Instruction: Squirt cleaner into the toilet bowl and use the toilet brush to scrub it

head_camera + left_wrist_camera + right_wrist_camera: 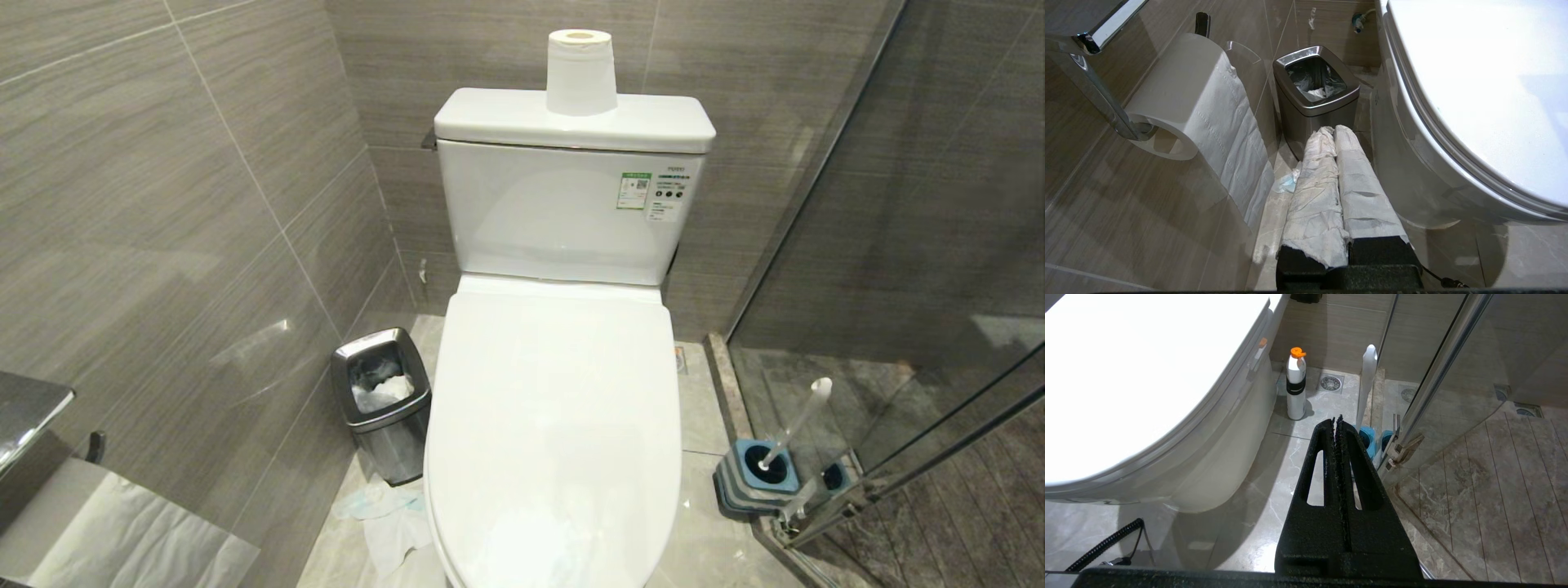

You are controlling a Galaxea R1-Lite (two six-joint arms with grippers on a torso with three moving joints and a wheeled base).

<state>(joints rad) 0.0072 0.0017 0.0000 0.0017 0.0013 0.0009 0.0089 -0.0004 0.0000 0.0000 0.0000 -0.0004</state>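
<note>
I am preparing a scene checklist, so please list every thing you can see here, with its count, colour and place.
toilet bowl: one, white, centre, lid closed.
paper roll: one, white, upright on the tank lid.
waste bin: one, steel, on the floor at the toilet's left.
wall paper roll: one, white, on a chrome holder on the left wall.
toilet brush: one, white, standing in its blue-topped holder by the glass door.
cleaner bottle: one, white with orange cap, on the floor beside the toilet's right side.
left gripper: fingers wrapped in white paper, shut, low beside the bin.
right gripper: black, shut, low near the brush.
</note>
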